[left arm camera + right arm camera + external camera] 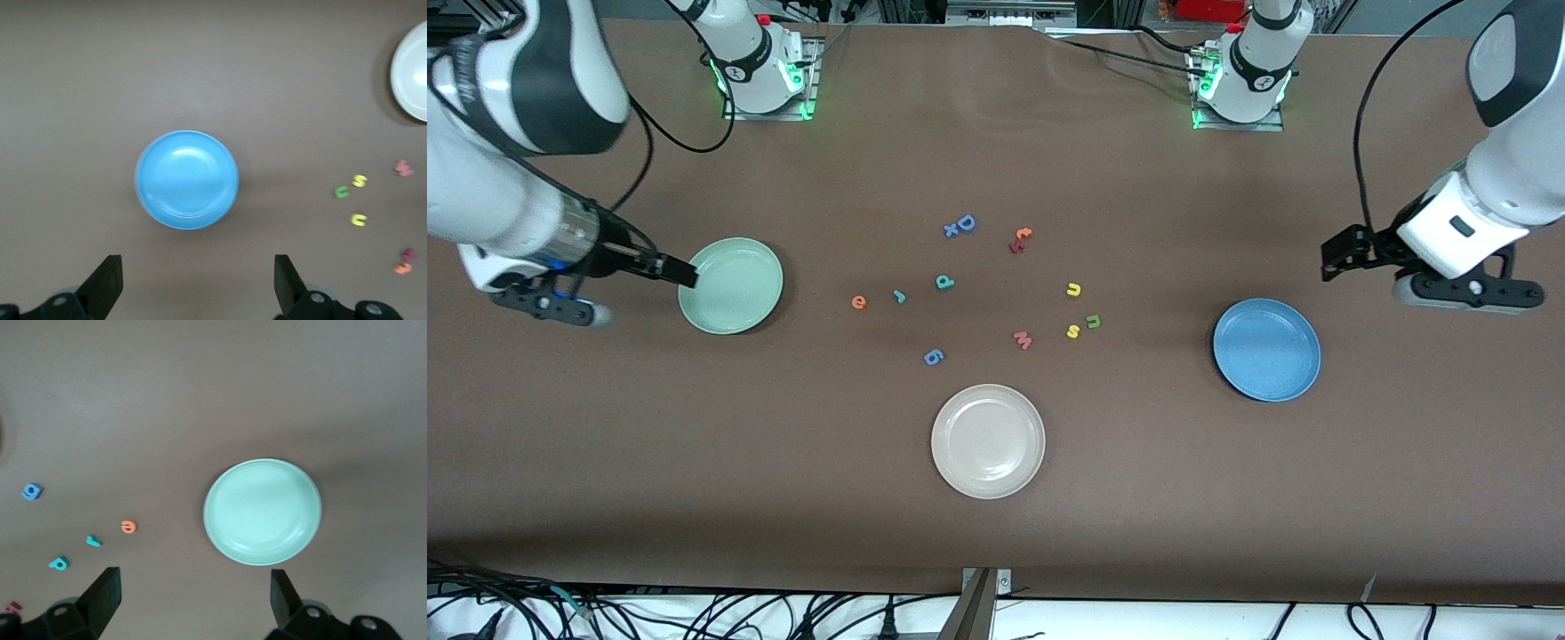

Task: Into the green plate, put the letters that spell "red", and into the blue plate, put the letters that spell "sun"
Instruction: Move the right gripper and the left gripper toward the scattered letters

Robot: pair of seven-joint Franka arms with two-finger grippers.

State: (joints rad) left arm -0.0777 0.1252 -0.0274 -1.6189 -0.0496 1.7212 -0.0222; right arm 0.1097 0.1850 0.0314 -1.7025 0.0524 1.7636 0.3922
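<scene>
Left gripper (193, 283) hovers by the round blue plate (1266, 348), fingers (107, 283) spread, empty; right gripper (193, 600) over the mint-green plate's (731, 285) rim, fingers apart — foam letters lie between the plates.

We note a brown matte table (694, 462) under even light; black cables (694, 613) trail along a white strip at its near edge.

Beige plate (412, 70) cut off by the left wrist view's edge (roughly half showing)
</scene>
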